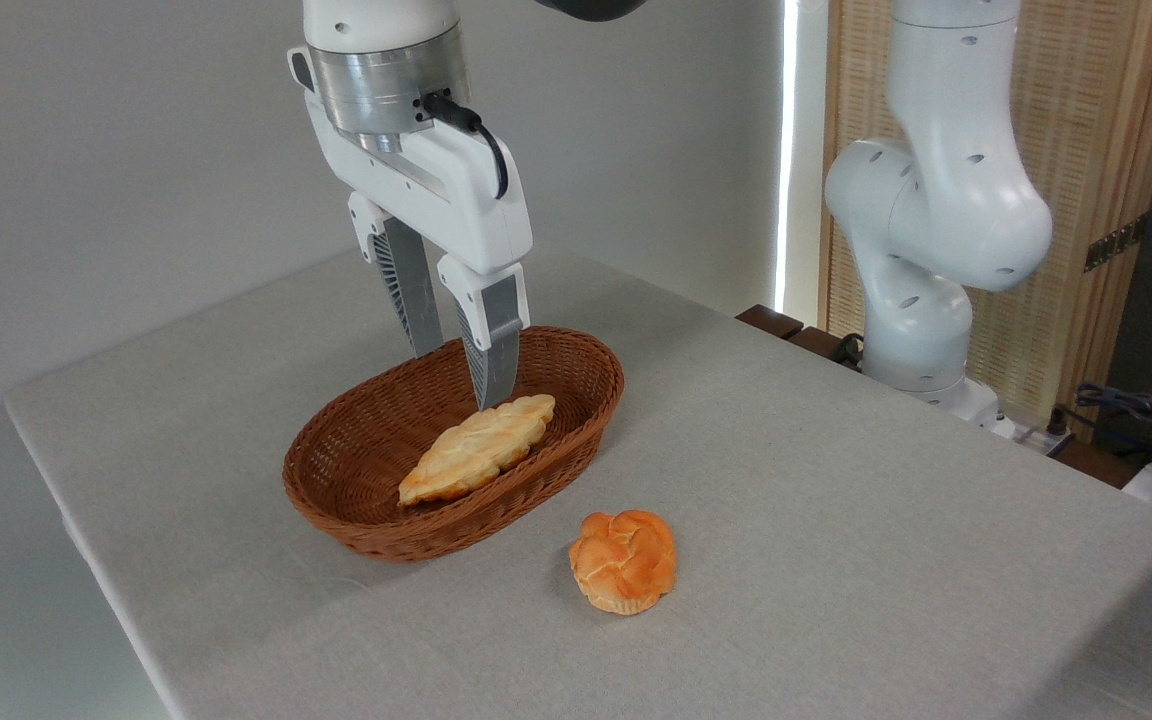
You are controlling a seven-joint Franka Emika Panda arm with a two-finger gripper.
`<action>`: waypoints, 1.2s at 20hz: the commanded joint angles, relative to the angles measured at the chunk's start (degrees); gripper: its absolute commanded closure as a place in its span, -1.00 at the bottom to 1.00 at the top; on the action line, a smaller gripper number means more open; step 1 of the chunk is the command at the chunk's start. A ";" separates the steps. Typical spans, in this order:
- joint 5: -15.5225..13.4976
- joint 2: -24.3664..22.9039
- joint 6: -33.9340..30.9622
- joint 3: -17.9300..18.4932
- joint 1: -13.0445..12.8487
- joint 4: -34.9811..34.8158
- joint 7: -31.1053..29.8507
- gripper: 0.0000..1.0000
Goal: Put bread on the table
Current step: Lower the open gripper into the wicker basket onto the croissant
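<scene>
The bread (477,448), a pale golden pointed loaf with a ridged top, lies inside the brown wicker basket (576,385) on the table (836,500). My gripper (460,378) hangs over the basket's far half with its two fingers apart. The nearer fingertip (493,385) shows by the loaf's upper end in the picture; whether it touches the bread or hangs above it I cannot tell. Nothing sits between the fingers.
A round knotted orange bun (624,560) rests on the cloth just in front and to the right of the basket. The arm's white base (921,330) stands at the table's far right edge. Cables and clutter lie beyond that edge.
</scene>
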 commanded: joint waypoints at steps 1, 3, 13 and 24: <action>-0.87 -0.02 -1.50 -0.06 -0.21 0.74 0.27 -1.00; -0.87 0.07 -1.58 -0.49 -0.29 0.48 0.28 -1.00; -1.58 -0.01 -0.44 -7.53 -0.47 -6.01 -0.16 -1.00; 0.01 3.32 5.71 -7.97 -0.47 -14.81 -1.13 -1.00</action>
